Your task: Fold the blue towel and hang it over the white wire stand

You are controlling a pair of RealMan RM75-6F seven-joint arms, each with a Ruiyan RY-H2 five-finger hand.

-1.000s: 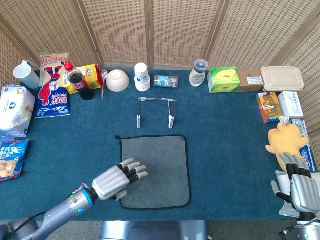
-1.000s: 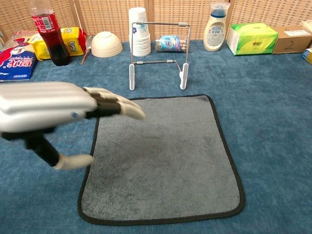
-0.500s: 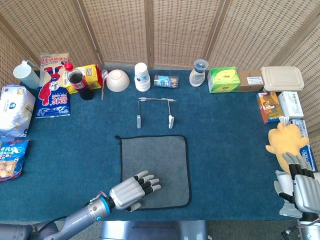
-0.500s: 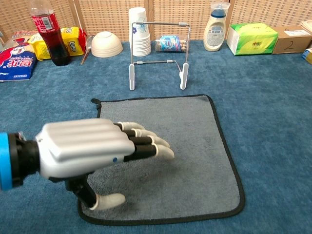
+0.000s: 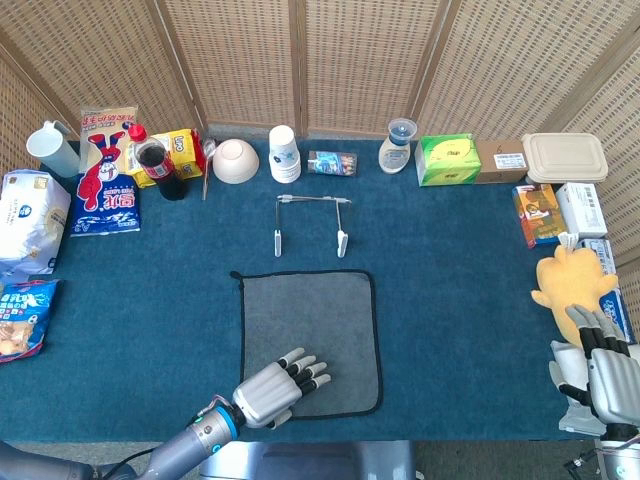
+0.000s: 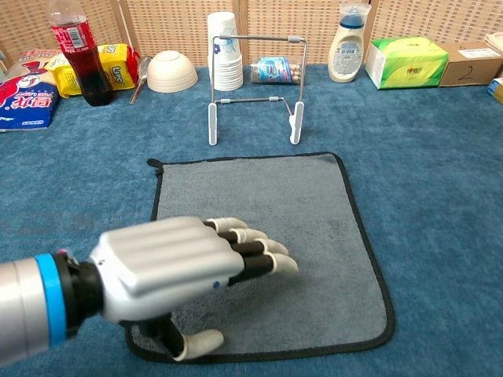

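The blue towel (image 5: 310, 340) lies flat and unfolded on the blue worktop (image 5: 450, 290), its dark-edged rectangle near the front edge, a small loop at its far left corner. The left robot hand (image 5: 275, 388) is over the towel's near left part, palm down, fingers extended and slightly spread, grasping nothing; in the chest view this left robot hand (image 6: 177, 267) has its thumb just beside the towel's near edge, though contact cannot be confirmed. The right robot hand (image 5: 600, 372) is at the near right corner of the worktop, well apart from the towel, fingers extended and apart, holding nothing. The white wire stand (image 6: 255, 86) stands upright just beyond the towel's far edge, bare. Along the far edge sit a cola bottle (image 6: 75, 51), a white bowl (image 6: 173, 72), a stack of paper cups (image 6: 226, 55), a white bottle (image 6: 349, 43) and a green tissue pack (image 6: 407, 61).
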